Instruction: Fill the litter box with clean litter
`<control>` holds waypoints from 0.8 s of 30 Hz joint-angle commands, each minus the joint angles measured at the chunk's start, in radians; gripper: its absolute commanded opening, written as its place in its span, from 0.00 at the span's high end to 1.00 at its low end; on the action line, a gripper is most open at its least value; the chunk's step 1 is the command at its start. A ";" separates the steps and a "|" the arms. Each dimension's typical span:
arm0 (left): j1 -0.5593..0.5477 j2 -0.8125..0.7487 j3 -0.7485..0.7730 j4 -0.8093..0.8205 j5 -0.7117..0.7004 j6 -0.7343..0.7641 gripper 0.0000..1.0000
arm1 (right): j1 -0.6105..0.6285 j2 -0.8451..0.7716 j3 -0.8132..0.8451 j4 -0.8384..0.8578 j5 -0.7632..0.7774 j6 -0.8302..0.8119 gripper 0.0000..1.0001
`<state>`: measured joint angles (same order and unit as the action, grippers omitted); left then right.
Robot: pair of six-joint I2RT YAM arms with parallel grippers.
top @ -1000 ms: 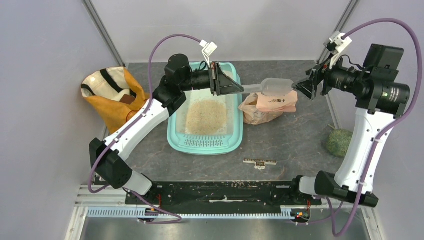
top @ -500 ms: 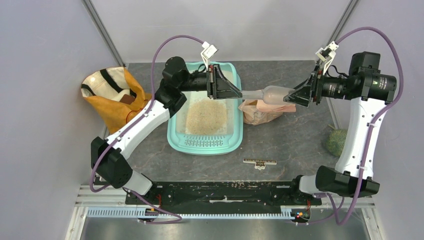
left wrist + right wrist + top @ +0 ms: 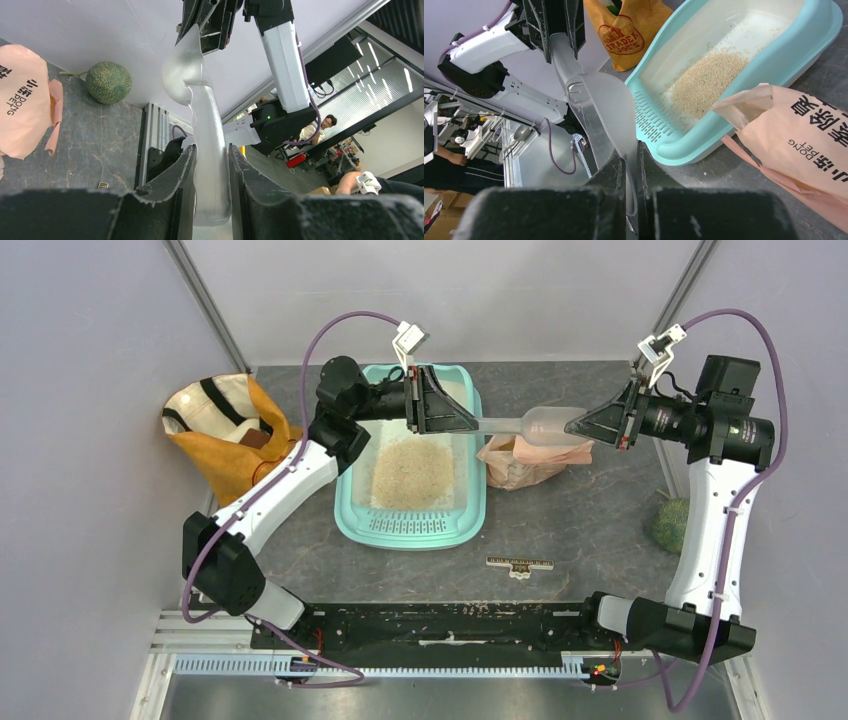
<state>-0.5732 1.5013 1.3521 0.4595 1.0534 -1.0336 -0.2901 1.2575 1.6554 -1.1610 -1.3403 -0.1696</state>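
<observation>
Shifted slightly leftward since a second ago, translucent scoop [image 3: 540, 425] held between both arms, handle clamped by left end effector [image 3: 470, 423], bowl edge pinched by right end effector [image 3: 575, 425], clean litter [image 3: 412, 472] heaped inside litter box [image 3: 477, 495] on table [image 3: 600, 530], pink paper bag [image 3: 520, 465] set just beside the box.

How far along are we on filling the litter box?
Done: a heap of beige litter lies in the mint-teal plastic litter box, covering only the middle of its pale floor. In hand: the translucent plastic scoop, gripped at its handle by the left gripper and at its bowl by the right gripper, above the pink-tan paper bag. Left: probably more scoops.
</observation>
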 commanded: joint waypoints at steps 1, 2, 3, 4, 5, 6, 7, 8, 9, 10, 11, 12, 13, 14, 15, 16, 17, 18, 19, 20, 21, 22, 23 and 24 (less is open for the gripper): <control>-0.008 0.002 0.005 0.063 0.010 -0.009 0.76 | 0.004 -0.034 -0.013 0.175 -0.052 0.236 1.00; -0.008 0.003 0.005 0.063 0.009 -0.011 0.72 | 0.005 -0.034 -0.013 0.175 -0.047 0.236 1.00; -0.008 0.002 0.006 0.065 0.008 -0.012 0.69 | 0.003 -0.034 -0.014 0.175 -0.047 0.235 1.00; -0.009 0.003 0.007 0.068 0.008 -0.012 0.65 | 0.005 -0.033 -0.014 0.173 -0.049 0.234 1.00; -0.010 0.004 0.008 0.071 0.010 -0.016 0.62 | 0.004 -0.031 -0.014 0.173 -0.053 0.235 1.00; -0.010 0.004 0.011 0.076 0.010 -0.023 0.61 | 0.006 -0.028 -0.015 0.173 -0.057 0.235 1.00; -0.010 0.006 0.014 0.079 0.010 -0.030 0.61 | 0.006 -0.028 -0.015 0.172 -0.058 0.233 1.00; -0.010 0.008 0.017 0.084 0.011 -0.036 0.60 | 0.006 -0.026 -0.018 0.172 -0.058 0.231 1.00; -0.010 0.008 0.018 0.094 0.013 -0.046 0.59 | 0.006 -0.027 -0.019 0.172 -0.059 0.230 1.00; -0.010 0.008 0.018 0.102 0.011 -0.055 0.57 | 0.007 -0.029 -0.020 0.172 -0.059 0.228 1.00; -0.010 0.009 0.019 0.109 0.010 -0.060 0.57 | 0.008 -0.027 -0.023 0.172 -0.063 0.227 1.00; -0.010 0.010 0.021 0.108 0.010 -0.063 0.57 | 0.009 -0.028 -0.028 0.170 -0.070 0.225 1.00; -0.010 0.009 0.020 0.109 0.010 -0.063 0.55 | 0.011 -0.030 -0.030 0.171 -0.070 0.225 1.00; -0.010 0.008 0.019 0.110 0.011 -0.062 0.53 | 0.011 -0.031 -0.032 0.169 -0.072 0.225 1.00; -0.010 0.008 0.019 0.109 0.014 -0.062 0.50 | 0.012 -0.033 -0.034 0.168 -0.073 0.223 1.00; -0.007 0.007 0.019 0.105 0.017 -0.062 0.47 | 0.012 -0.034 -0.037 0.164 -0.074 0.217 1.00; -0.005 0.006 0.018 0.097 0.020 -0.065 0.44 | 0.012 -0.036 -0.036 0.155 -0.073 0.208 1.00; -0.003 0.005 0.017 0.092 0.023 -0.070 0.43 | 0.012 -0.037 -0.036 0.142 -0.072 0.195 1.00; -0.001 0.004 0.015 0.093 0.027 -0.074 0.41 | 0.013 -0.038 -0.034 0.131 -0.072 0.184 1.00; 0.002 0.002 0.012 0.089 0.030 -0.077 0.41 | 0.017 -0.037 -0.030 0.114 -0.068 0.178 1.00; 0.005 -0.002 0.009 0.089 0.031 -0.086 0.41 | 0.022 -0.034 -0.024 0.093 -0.061 0.137 1.00; 0.007 -0.004 0.009 0.091 0.032 -0.096 0.41 | 0.032 -0.031 -0.015 0.056 -0.048 0.104 1.00; 0.010 -0.005 0.009 0.090 0.033 -0.105 0.41 | 0.049 -0.026 -0.001 0.001 -0.027 0.053 1.00; 0.012 -0.005 0.012 0.085 0.033 -0.112 0.41 | 0.065 -0.019 0.016 -0.049 0.001 -0.002 1.00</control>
<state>-0.5732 1.5070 1.3521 0.5259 1.0573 -1.0855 -0.2684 1.2373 1.6192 -1.0615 -1.3651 -0.0154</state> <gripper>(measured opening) 0.589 0.051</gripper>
